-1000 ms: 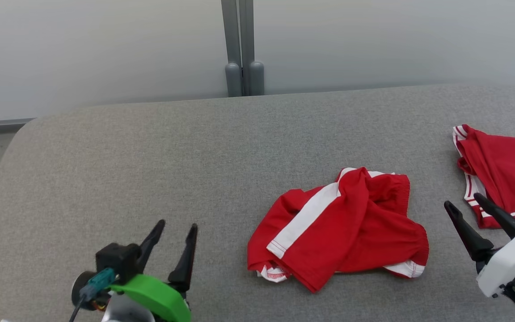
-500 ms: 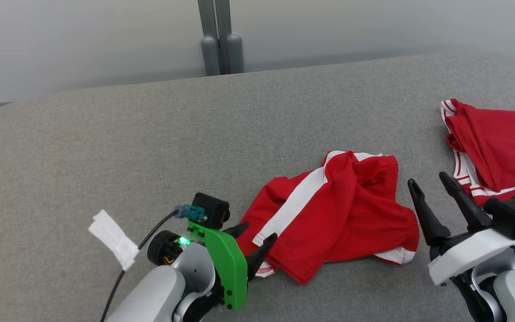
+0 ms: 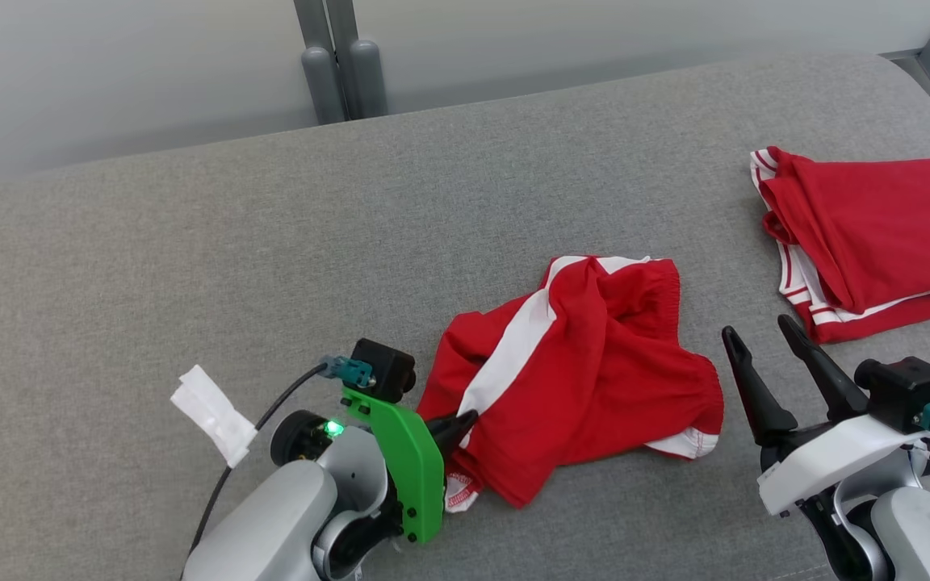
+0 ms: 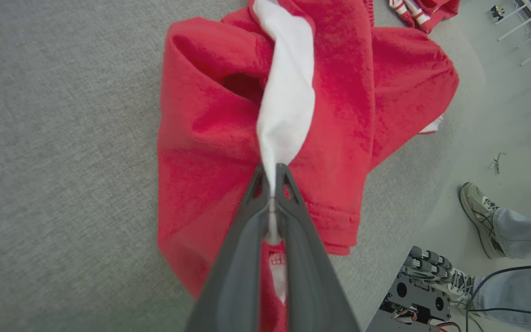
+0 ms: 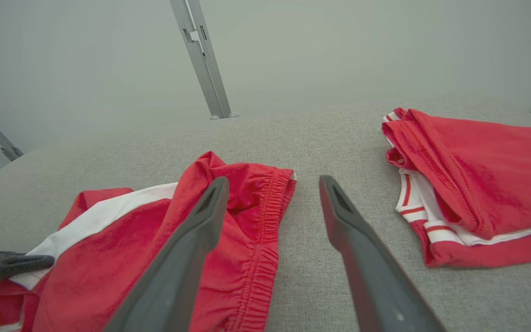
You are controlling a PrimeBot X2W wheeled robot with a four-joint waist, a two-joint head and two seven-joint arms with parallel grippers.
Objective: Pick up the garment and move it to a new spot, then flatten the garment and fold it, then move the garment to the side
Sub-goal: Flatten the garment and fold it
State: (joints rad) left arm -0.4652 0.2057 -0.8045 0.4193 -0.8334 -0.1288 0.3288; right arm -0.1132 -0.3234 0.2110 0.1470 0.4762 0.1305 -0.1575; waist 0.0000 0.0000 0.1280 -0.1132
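Subject: one red garment [image 3: 586, 379] with a white side stripe [image 3: 513, 355], lying crumpled on the grey fabric-covered counter [image 3: 190, 266], near its front edge and about midway across. A second red garment [image 3: 869, 234] lies folded, well apart toward the far right.

Left hand [image 3: 457, 424]: fingers closed, pinching the near end of the white stripe at the garment's near-left edge. The left wrist view confirms it: the left hand [image 4: 272, 182] has the stripe clamped between its tips. How many layers of cloth the pinch takes in cannot be told; probably more than the stripe alone.

Right hand [image 3: 760, 335]: fingers spread, empty, just beside the garment's right edge without touching it. In the right wrist view the elastic waistband [image 5: 265, 216] lies just ahead and right of that hand's left finger.

Governing relation: the garment lies between the two hands. From the left hand's pinch the stripe runs diagonally away and to the right, toward the waistband at the far right of the heap. The left hand therefore holds one end of the garment's long line, and the right hand is the nearer one to the other end.

Assessment: the pickup is under way on one side only. A lift by the left hand alone would likely leave the cloth hanging bunched; a second grip at the waistband would make it easier to carry and spread.
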